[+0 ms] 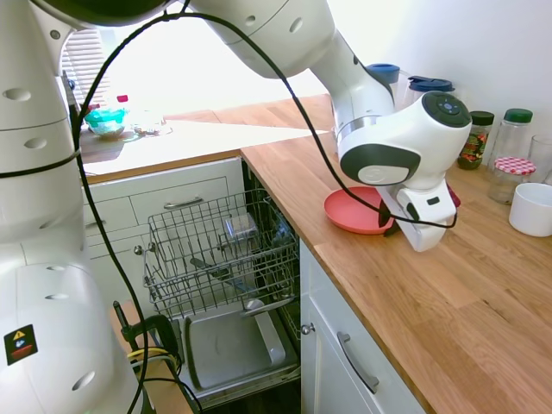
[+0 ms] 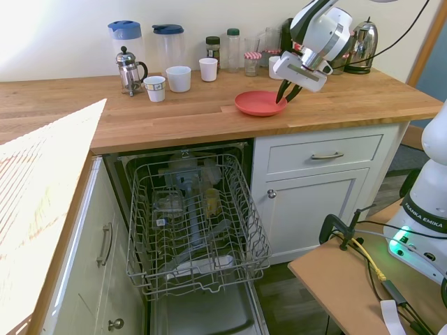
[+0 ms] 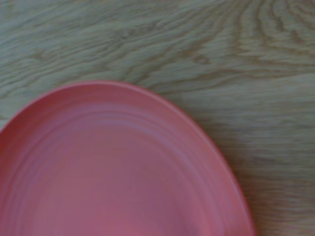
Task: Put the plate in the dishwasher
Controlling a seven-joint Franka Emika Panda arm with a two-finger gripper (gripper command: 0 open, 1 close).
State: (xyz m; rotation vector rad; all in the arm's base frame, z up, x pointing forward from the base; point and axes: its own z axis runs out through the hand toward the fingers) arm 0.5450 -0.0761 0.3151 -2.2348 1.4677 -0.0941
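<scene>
The coral-red plate (image 1: 352,212) (image 2: 255,103) lies flat on the wooden counter (image 2: 174,112), near its front edge and to the right of the dishwasher bay. My gripper (image 1: 385,221) (image 2: 286,95) is down at the plate's rim on the side away from the dishwasher, its dark fingers standing apart around the rim. The plate (image 3: 113,172) fills the lower part of the wrist view. The dishwasher (image 2: 195,216) (image 1: 216,250) is open below the counter, its grey wire rack pulled out over the lowered door (image 1: 228,345).
Behind the plate stand white mugs (image 2: 179,78), a French press (image 2: 128,70), two blue-lidded jugs (image 2: 126,38), jars (image 2: 230,45) and a kettle (image 2: 363,42). A white mug (image 1: 532,210) and jars (image 1: 515,168) sit near my wrist. The rack holds some glasses.
</scene>
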